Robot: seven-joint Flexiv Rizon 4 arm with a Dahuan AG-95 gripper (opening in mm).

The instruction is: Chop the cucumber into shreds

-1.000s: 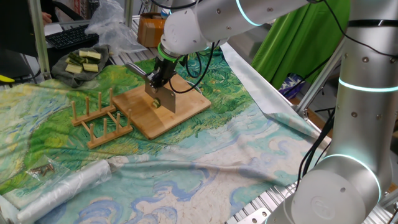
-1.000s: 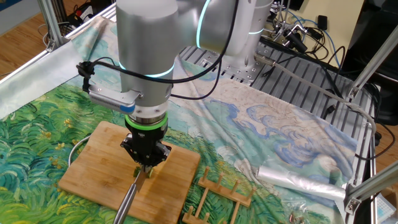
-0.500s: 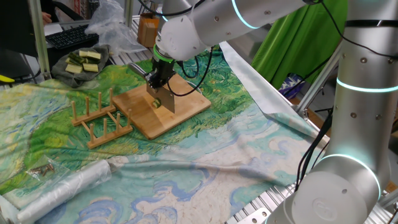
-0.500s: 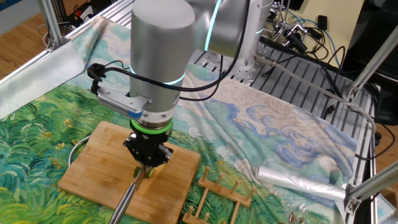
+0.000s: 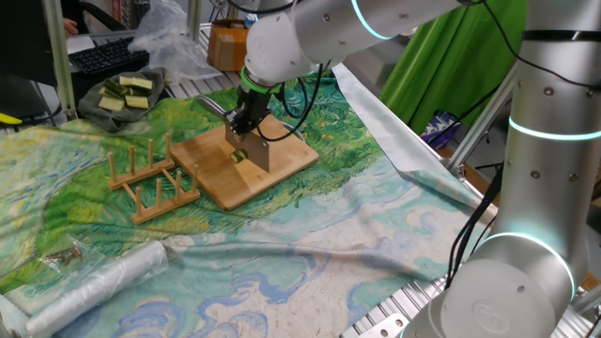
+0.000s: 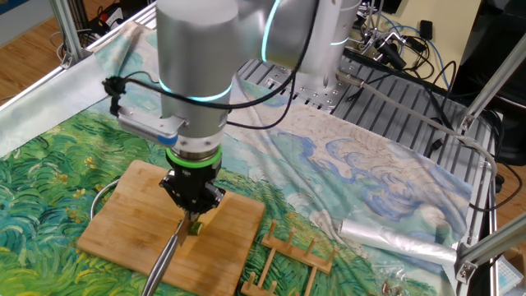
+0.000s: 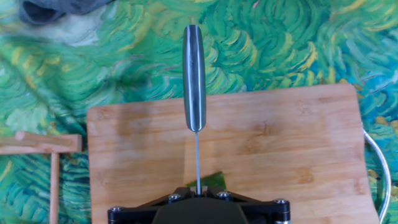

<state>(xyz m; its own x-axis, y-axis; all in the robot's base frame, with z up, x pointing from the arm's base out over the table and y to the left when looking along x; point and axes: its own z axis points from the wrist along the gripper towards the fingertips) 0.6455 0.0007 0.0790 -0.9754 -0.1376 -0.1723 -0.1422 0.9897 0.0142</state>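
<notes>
No legible text — end effector (image 6: 192, 215) clamped on knife (image 7: 194, 74), blade at cucumber (image 7: 211, 181) on board (image 7: 292, 143).

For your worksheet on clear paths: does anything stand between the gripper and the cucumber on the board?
Only the knife that the gripper is shut on. Its blade stands over the cucumber on the board. Nothing else visible lies between them.
</notes>
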